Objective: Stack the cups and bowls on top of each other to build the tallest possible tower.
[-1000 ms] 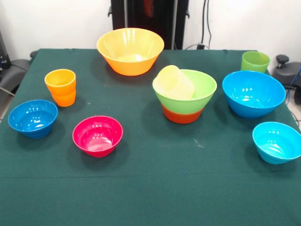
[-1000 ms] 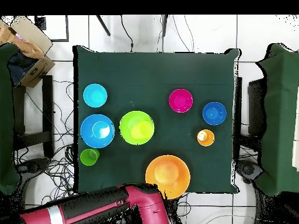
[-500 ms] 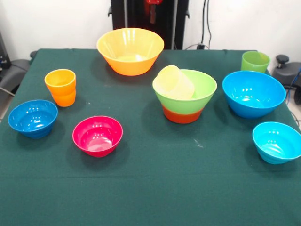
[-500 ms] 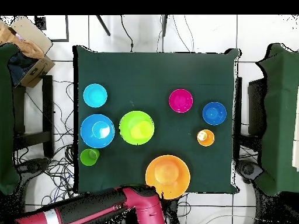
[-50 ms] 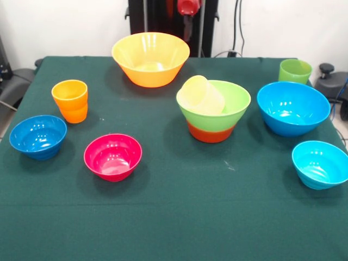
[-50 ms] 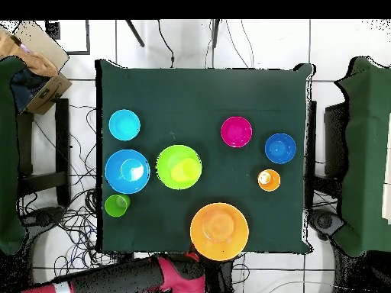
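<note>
Now | end effector [image 5: 187, 22]: grip state unclear | pale yellow cup [image 5: 202, 95]: tilted in light green bowl [image 5: 231, 103]

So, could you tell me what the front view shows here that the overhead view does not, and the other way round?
Only the front view shows the orange-red bowl under the light green bowl, and that the pale yellow cup lies tilted in it. It also shows a red part of the arm at the top edge.

Only the overhead view shows the red and black arm lying along the table's near edge, and the cardboard box and cables beside the table.

Both show the table, the pile, and seven other bowls and cups standing apart.
</note>
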Controlling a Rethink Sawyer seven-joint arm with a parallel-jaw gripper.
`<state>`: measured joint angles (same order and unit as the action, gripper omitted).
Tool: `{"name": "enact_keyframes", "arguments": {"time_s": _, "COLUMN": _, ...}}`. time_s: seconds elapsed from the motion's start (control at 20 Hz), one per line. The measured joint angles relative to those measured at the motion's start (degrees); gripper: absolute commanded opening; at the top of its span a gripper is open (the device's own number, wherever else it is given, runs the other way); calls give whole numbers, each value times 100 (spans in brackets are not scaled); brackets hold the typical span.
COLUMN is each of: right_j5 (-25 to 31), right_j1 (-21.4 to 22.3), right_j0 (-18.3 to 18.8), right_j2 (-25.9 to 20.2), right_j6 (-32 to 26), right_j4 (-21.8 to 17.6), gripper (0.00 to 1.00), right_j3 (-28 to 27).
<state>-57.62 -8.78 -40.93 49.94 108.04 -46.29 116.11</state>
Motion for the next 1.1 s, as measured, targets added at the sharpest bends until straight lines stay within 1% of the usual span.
{"name": "enact_keyframes", "arguments": {"time_s": 0.1, "right_j5": 1, "right_j1": 11, "right_j0": -295, "right_j2": 80, "right_j6": -4, "right_j4": 156, "gripper": 100, "right_j3": 90}}
{"name": "enact_keyframes", "arguments": {"time_s": 0.25, "right_j5": 35, "right_j1": 58, "right_j0": -659, "right_j2": 177, "right_j6": -4, "right_j4": 166, "gripper": 100, "right_j3": 150}}
{"name": "enact_keyframes", "arguments": {"time_s": 0.5, "right_j5": 195, "right_j1": 134, "right_j0": -1072, "right_j2": 330, "right_j6": -4, "right_j4": 165, "gripper": 100, "right_j3": 168}}
{"name": "enact_keyframes", "arguments": {"time_s": 0.7, "right_j5": 367, "right_j1": 182, "right_j0": -1243, "right_j2": 438, "right_j6": -4, "right_j4": 167, "gripper": 100, "right_j3": 168}}
{"name": "enact_keyframes", "arguments": {"time_s": 0.9, "right_j5": 537, "right_j1": 242, "right_j0": -1274, "right_j2": 482, "right_j6": -4, "right_j4": 160, "gripper": 100, "right_j3": 168}}
{"name": "enact_keyframes", "arguments": {"time_s": 1.05, "right_j5": 604, "right_j1": 301, "right_j0": -1225, "right_j2": 483, "right_j6": -4, "right_j4": 1, "gripper": 100, "right_j3": 167}}
{"name": "enact_keyframes", "arguments": {"time_s": 1.1, "right_j5": 603, "right_j1": 345, "right_j0": -1160, "right_j2": 485, "right_j6": -4, "right_j4": -126, "gripper": 100, "right_j3": 165}}
